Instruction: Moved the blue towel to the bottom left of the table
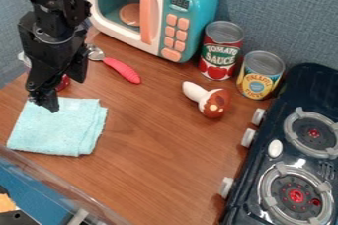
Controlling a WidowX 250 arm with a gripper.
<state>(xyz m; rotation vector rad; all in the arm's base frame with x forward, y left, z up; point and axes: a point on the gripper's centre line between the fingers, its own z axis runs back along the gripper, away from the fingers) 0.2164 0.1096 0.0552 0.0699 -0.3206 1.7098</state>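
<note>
At the left of the camera view, the black gripper [64, 93] hangs over the upper edge of the towel. Its fingers stand apart, open, with one tip low over the towel's top left part and the other farther right and higher up. The light blue towel [56, 129] lies folded and mostly flat on the left side of the wooden table [158, 165], close to the table's front left edge. I cannot tell whether the lower fingertip touches the cloth.
A red item [63, 83] is partly hidden behind the gripper. Farther back are a red-handled spoon [122, 70] and a teal toy microwave [191, 2]. A toy mushroom [210, 101], a tomato sauce can [220, 51] and a yellow-labelled can [259, 76] stand near the dark stove [264, 169].
</note>
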